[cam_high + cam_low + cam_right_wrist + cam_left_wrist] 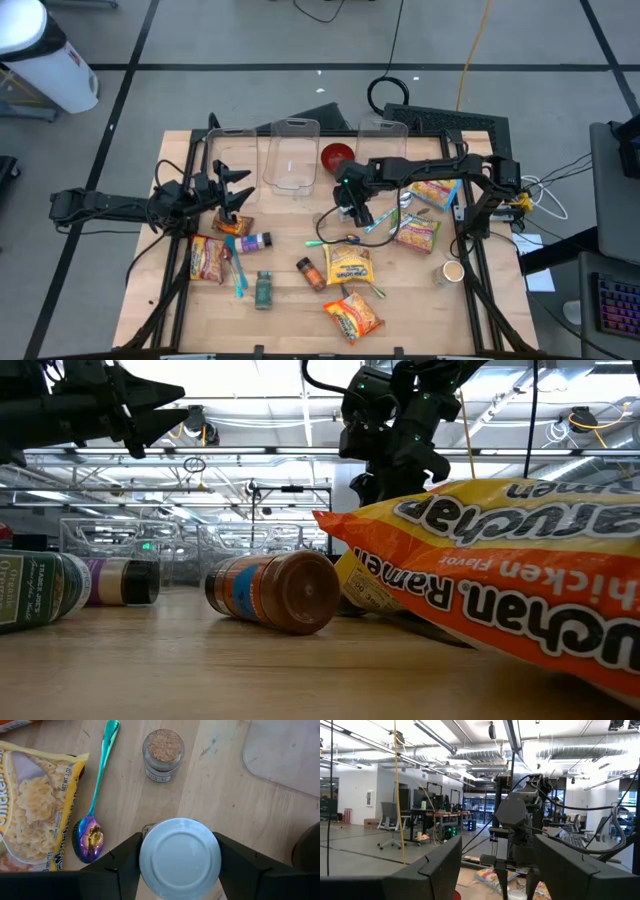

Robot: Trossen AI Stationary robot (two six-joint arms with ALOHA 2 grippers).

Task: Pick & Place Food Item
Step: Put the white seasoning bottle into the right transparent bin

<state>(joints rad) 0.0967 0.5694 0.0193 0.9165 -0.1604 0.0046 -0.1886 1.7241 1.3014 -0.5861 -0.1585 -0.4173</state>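
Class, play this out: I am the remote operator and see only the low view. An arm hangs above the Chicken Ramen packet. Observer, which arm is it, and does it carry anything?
Observer: It is the right arm. The right gripper has its fingers shut on a white-lidded container.
Operator: What lies below it?
Observer: A rainbow-tinted spoon, lying flat beside a ramen packet.
Operator: And the other arm?
Observer: The left gripper is well off to the left of the right one, fingers open and holding nothing.
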